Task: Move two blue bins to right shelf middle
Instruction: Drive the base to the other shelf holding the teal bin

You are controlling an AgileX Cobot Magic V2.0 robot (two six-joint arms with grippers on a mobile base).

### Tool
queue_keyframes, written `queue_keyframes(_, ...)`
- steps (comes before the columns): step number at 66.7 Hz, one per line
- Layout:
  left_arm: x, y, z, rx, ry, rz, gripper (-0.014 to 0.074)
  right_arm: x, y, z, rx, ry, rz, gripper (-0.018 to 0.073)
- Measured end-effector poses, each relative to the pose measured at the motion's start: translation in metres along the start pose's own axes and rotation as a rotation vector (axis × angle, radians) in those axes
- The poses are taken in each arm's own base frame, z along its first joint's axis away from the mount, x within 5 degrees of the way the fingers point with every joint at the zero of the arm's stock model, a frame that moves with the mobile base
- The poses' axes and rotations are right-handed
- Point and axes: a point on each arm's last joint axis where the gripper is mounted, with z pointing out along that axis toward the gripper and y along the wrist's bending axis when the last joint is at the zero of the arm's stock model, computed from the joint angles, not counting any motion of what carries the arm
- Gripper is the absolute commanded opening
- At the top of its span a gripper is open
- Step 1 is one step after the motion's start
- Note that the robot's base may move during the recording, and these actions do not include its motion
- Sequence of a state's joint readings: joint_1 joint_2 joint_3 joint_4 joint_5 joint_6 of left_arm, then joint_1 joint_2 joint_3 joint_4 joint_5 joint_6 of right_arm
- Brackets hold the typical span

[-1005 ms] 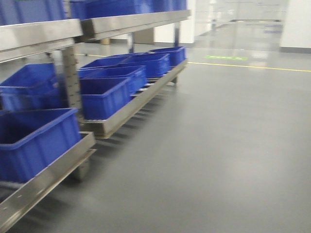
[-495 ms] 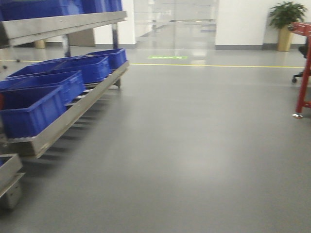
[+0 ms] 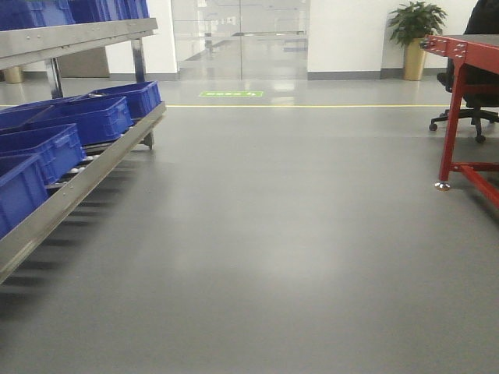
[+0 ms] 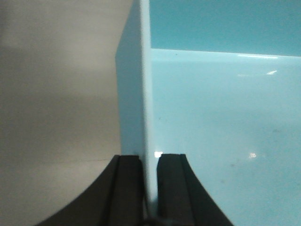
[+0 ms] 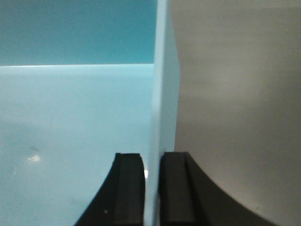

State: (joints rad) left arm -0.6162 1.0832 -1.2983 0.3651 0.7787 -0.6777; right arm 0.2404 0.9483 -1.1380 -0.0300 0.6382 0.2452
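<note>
In the left wrist view my left gripper [image 4: 149, 157] is shut on the thin side wall of a pale light-blue bin [image 4: 211, 117]. One finger sits outside the wall and one inside, and the bin's smooth floor spreads to the right. In the right wrist view my right gripper [image 5: 151, 155] is shut in the same way on a wall of a pale blue bin [image 5: 70, 117], whose inside lies to the left. Grey floor shows beyond both walls. The front view shows neither bin nor grippers. I cannot tell whether the rack in view is the right shelf.
A steel rack [image 3: 78, 39] runs along the left, with dark royal-blue bins [image 3: 86, 117] on its sloping lower level. A red-framed table [image 3: 460, 93] and a black office chair [image 3: 472, 117] stand at the right. A potted plant [image 3: 417, 27] and glass doors are at the back.
The front view has swung to the right. The rack and its dark blue bins slid to the left edge, and the red table, chair and plant came into view.
</note>
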Motion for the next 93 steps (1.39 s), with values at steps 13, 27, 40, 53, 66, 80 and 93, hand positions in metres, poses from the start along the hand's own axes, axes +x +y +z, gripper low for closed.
queue_keyframes(13,0.0000,0.0000,0.0000,0.000,0.000,0.000,-0.0111,0.0000,0.0000,0.0000,0.000,0.000,0.000,-0.0166)
queue_keyframes(27,0.0001,0.0000,0.0002,0.000,0.001,0.000,-0.0111,0.0000,-0.0001,0.0000,0.001,0.000,-0.002,-0.0166)
queue_keyframes(40,-0.0001,-0.0001,0.0002,0.001,-0.001,0.000,-0.0111,0.0000,-0.0001,0.0000,0.001,0.000,-0.002,-0.0166)
queue_keyframes(53,-0.0002,-0.0002,0.0009,-0.001,-0.003,0.004,-0.0111,0.0000,-0.0002,0.0000,0.002,0.000,-0.003,-0.0166)
queue_keyframes(66,-0.0004,0.0000,0.0009,-0.003,-0.004,0.006,-0.0111,0.0000,-0.0002,0.0000,0.002,0.000,-0.003,-0.0166)
queue_keyframes(80,-0.0005,-0.0001,0.0010,-0.002,-0.005,0.007,-0.0111,0.0000,-0.0002,0.0000,0.002,0.000,-0.003,-0.0166)
queue_keyframes(93,-0.0006,0.0001,0.0010,-0.005,-0.007,0.010,-0.0111,0.0000,-0.0002,0.0000,0.002,0.000,-0.003,-0.0166)
